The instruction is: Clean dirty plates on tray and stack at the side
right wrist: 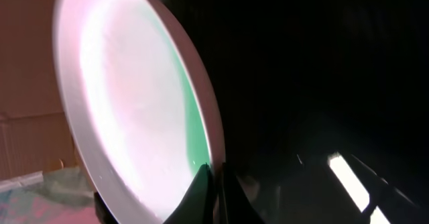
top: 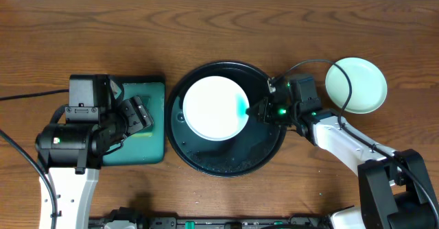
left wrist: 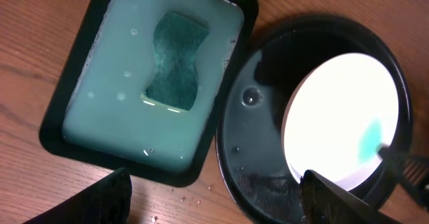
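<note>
right end effector (top: 259, 110) closed on white plate (top: 209, 107) right rim; likely steadying it in tray (top: 206, 166) | left end effector (top: 140, 114) open above sponge (left wrist: 175, 60); scrub pending

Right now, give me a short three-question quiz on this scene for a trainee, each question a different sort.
1. Fill in: the right arm's jaws are shut on the rim of the ____ plate in the round black tray.
2. True or false: the sponge lies in the rectangular teal tray.
3. Where is the pale mint plate? A in the round black tray; B on the table, right of the black tray; C in the teal tray.

Key: 1 white plate; 2 true; 3 B.
</note>
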Action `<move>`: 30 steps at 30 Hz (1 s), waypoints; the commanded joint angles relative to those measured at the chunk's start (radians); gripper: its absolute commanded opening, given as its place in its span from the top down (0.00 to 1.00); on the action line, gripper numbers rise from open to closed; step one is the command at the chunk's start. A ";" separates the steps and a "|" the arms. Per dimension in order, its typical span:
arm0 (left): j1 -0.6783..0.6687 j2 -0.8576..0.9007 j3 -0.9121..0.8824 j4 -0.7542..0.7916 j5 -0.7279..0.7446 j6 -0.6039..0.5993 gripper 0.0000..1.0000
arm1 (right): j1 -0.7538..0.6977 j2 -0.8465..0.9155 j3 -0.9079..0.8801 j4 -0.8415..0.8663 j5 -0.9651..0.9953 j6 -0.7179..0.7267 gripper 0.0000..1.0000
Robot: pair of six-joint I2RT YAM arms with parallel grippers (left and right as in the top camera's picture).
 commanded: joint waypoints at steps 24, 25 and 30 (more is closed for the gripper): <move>0.000 0.053 0.000 -0.024 0.002 -0.001 0.20 | 0.006 -0.021 0.002 -0.143 0.313 -0.111 0.39; 0.000 0.053 0.000 -0.024 0.002 -0.001 0.20 | 0.008 0.012 0.002 -0.106 0.294 -0.111 0.41; 0.000 0.053 0.000 -0.024 0.002 -0.001 0.20 | 0.010 0.120 0.002 0.093 0.175 -0.059 0.43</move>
